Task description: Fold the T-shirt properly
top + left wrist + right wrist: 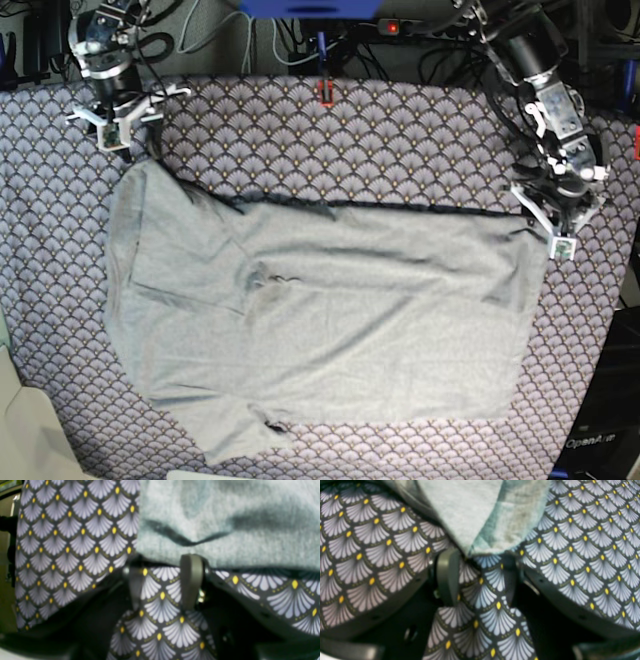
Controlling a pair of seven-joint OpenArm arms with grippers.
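The light grey T-shirt point(330, 310) lies spread out on the table, with a dark seam along its far edge and a few creases. My right gripper point(125, 140) stands at the shirt's far left corner. In the right wrist view that gripper point(480, 560) is open, and a corner of the T-shirt point(475, 517) ends right at its fingertips. My left gripper point(553, 235) is at the shirt's far right corner. The left wrist view shows this gripper point(163, 567) open, with the T-shirt's point(225, 517) edge just beyond its fingertips and only tablecloth between them.
A purple scallop-patterned tablecloth point(330, 140) covers the whole table. A small red object point(325, 93) sits at the table's far edge, with cables and equipment behind it. A white object point(30, 430) shows at the near left corner.
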